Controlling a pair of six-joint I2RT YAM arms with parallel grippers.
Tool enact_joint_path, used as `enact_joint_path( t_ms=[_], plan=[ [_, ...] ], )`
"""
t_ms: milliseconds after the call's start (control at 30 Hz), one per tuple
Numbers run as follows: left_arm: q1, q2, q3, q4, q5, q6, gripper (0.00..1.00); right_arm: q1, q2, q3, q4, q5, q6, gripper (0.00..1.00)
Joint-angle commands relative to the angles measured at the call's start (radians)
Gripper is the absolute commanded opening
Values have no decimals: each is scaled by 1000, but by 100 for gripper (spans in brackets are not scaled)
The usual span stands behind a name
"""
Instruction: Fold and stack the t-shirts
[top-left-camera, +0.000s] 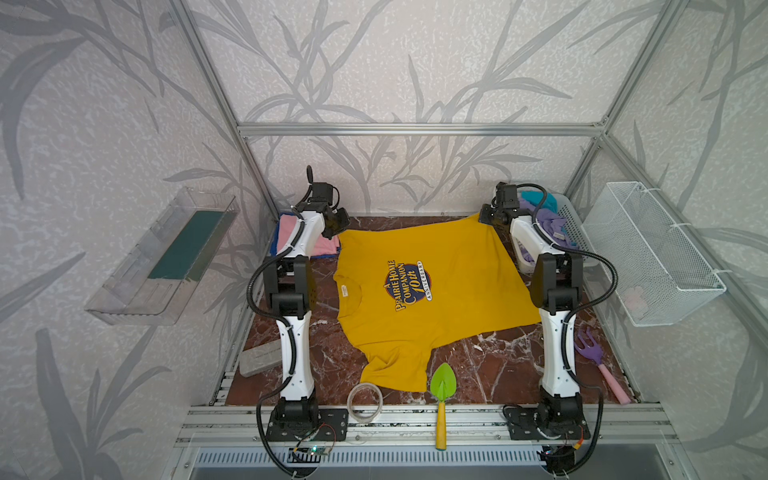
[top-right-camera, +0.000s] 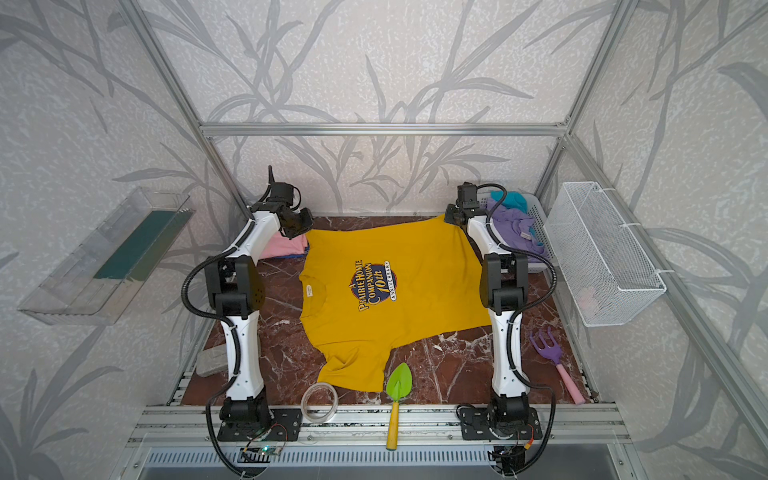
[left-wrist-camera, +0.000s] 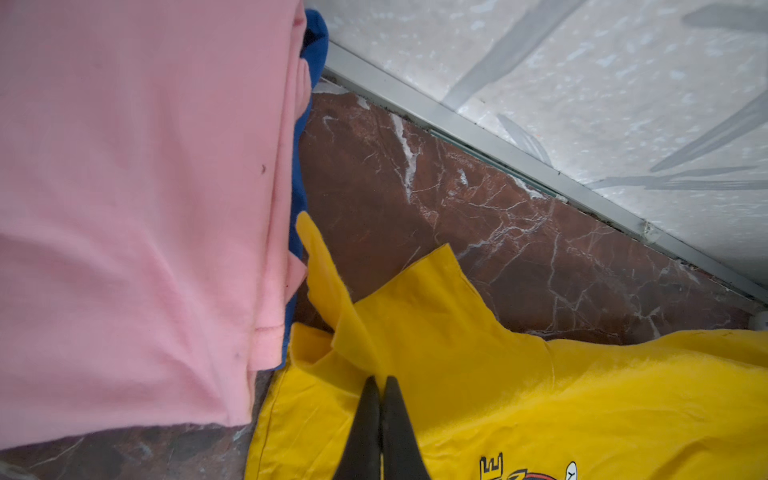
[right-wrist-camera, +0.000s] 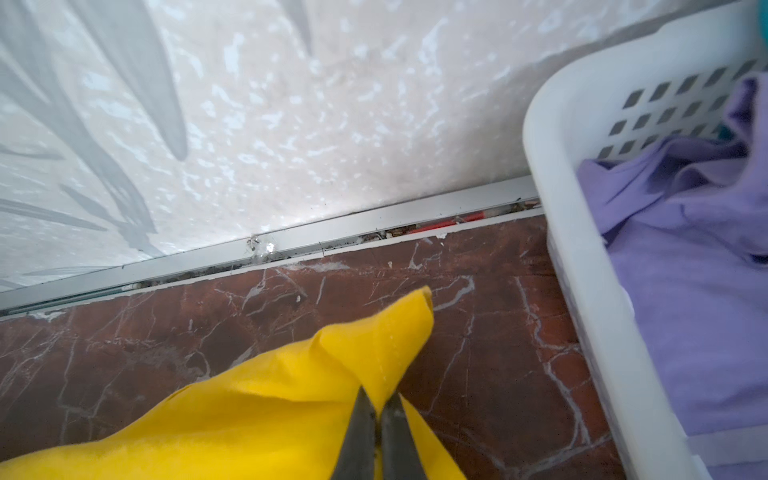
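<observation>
A mustard-yellow t-shirt (top-left-camera: 436, 291) (top-right-camera: 399, 299) lies spread on the marble table, print up and collar to the left. At its far left corner my left gripper (top-left-camera: 341, 233) (left-wrist-camera: 380, 380) is shut on a raised fold of the yellow cloth (left-wrist-camera: 540, 395). My right gripper (top-left-camera: 482, 218) (right-wrist-camera: 378, 395) is shut on the far right corner, which lifts to a peak (right-wrist-camera: 386, 332). A folded pink t-shirt (top-left-camera: 324, 245) (left-wrist-camera: 124, 208) rests on a blue one (left-wrist-camera: 316, 45) at the far left. Lavender (top-left-camera: 548, 224) (right-wrist-camera: 685, 270) and teal (top-left-camera: 536, 199) t-shirts fill the white basket (right-wrist-camera: 582, 249).
Near the front edge lie a green trowel (top-left-camera: 442, 386) and a clear tape roll (top-left-camera: 365, 401). A purple rake (top-left-camera: 590, 349) lies at the right and a grey block (top-left-camera: 259, 359) at the left. A wire basket (top-left-camera: 648, 249) and a clear tray (top-left-camera: 166, 257) hang on the side walls.
</observation>
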Motion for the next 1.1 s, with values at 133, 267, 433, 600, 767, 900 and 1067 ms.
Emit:
enact_joint_path(
  t_ms=[133, 267, 433, 600, 767, 900, 1067],
  plan=[
    [5, -146, -157, 56, 38, -38, 0, -31, -107, -175, 97, 33, 32, 0],
    [4, -266, -341, 120, 42, -67, 0, -55, -147, -265, 132, 34, 59, 0],
    [3, -408, -588, 183, 24, -97, 0, -59, -184, -351, 159, 38, 56, 0],
    [-4, -459, -776, 234, 26, -126, 0, -61, -211, -425, 185, 35, 66, 0],
    [-11, -477, -899, 275, 30, -140, 0, -61, -247, -503, 213, 18, 76, 2],
    [-28, -481, -937, 279, 22, -136, 0, -61, -277, -554, 221, 6, 74, 6],
    [-71, -482, -928, 252, 2, -129, 0, -61, -346, -628, 259, -9, 84, 25]
  ],
)
